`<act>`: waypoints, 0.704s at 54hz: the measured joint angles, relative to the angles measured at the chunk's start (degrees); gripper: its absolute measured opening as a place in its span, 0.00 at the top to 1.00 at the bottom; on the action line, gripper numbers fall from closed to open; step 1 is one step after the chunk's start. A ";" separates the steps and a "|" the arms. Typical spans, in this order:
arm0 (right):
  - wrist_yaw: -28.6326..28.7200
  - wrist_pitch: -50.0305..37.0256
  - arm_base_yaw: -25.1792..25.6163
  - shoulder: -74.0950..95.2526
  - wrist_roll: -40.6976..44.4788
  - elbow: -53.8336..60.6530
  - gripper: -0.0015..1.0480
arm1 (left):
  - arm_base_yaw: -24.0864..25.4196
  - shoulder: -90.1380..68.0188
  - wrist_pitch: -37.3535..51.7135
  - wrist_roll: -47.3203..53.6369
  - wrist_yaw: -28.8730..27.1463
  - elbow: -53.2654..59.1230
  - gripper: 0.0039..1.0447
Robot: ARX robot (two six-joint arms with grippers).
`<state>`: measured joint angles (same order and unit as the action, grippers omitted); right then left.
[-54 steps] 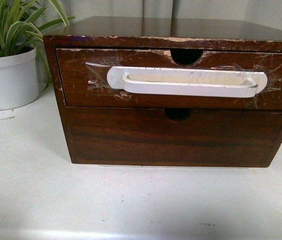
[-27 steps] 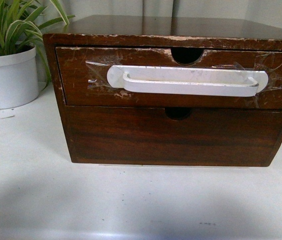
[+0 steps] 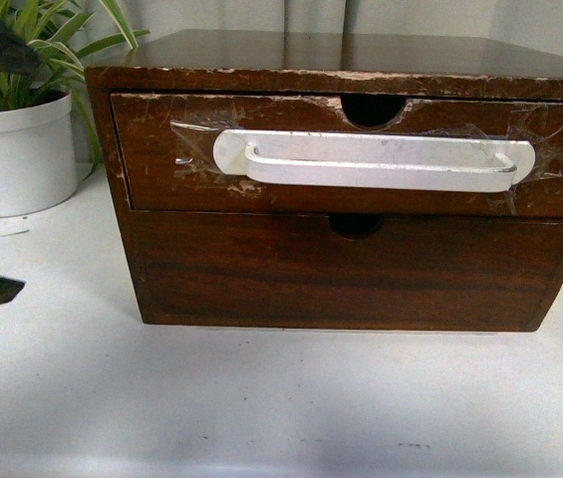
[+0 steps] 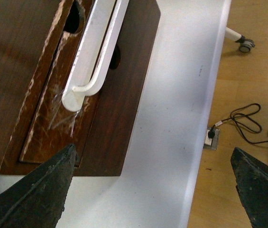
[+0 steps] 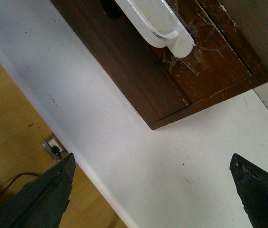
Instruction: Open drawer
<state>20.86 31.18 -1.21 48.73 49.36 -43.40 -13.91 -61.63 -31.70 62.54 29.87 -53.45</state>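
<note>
A green plant in a white pot stands on the white table, just beside the wooden chest.

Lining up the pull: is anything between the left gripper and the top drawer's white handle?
Nothing visible. Only bare white table lies between the open left gripper and the long white plastic handle taped on the dark brown wooden drawer. The white plant pot stands off to the side.

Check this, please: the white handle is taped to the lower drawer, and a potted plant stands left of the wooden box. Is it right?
Not quite. The front view shows the white handle taped to the upper drawer, not the lower one. The potted plant does stand left of the wooden box.
</note>
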 joint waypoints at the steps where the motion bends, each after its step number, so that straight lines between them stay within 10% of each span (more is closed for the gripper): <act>1: 0.07 0.42 -0.02 0.66 0.52 -0.61 0.09 | -0.24 -0.39 -0.42 0.33 -0.13 -0.57 0.06; 38: 2.43 4.26 -8.92 18.16 9.11 -12.20 0.09 | -11.23 -21.27 -4.59 1.62 -6.43 -17.55 0.06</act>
<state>23.29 35.44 -10.13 66.89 58.48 -55.59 -25.15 -82.89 -36.29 64.16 23.44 -71.00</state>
